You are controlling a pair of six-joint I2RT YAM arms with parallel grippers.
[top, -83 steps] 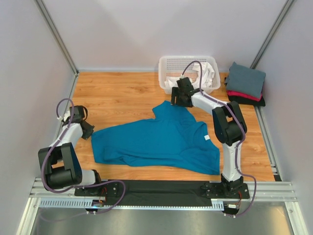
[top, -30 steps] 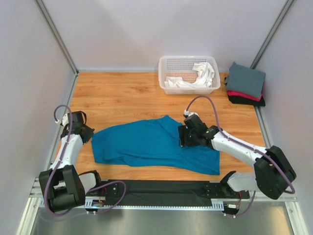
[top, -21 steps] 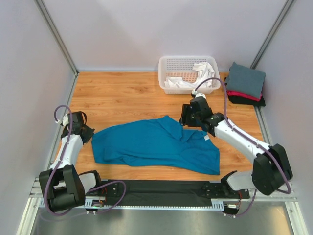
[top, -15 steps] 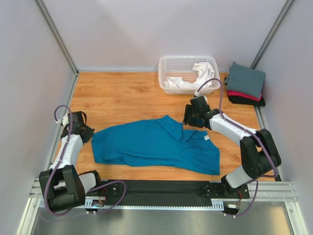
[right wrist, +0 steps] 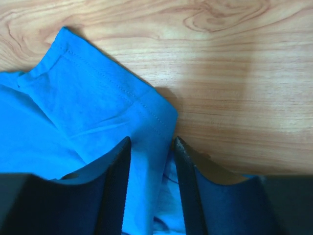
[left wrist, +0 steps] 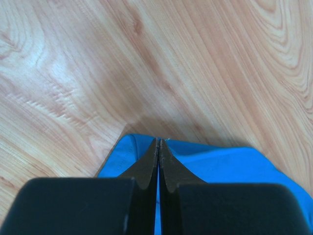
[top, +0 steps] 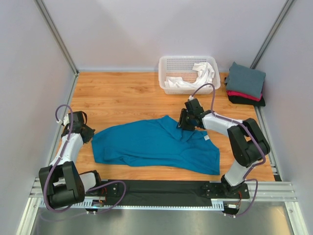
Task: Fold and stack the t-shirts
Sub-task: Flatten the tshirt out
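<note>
A large teal-blue t-shirt lies crumpled across the wooden table. My left gripper is at the shirt's left edge, and the left wrist view shows it shut on the blue cloth. My right gripper is low over the shirt's far edge. Its jaws stand apart astride a raised fold of the shirt. Folded slate-grey, red-pink and black t-shirts are stacked at the back right. A white t-shirt lies in the basket.
The white lattice basket stands at the back, left of the folded stack. A black strip runs along the near edge between the arm bases. Grey walls close in both sides and the back.
The right gripper moved from the shirt's far edge toward the near side, then came back to the far edge fold with its jaws narrowing. The left arm stayed put.
</note>
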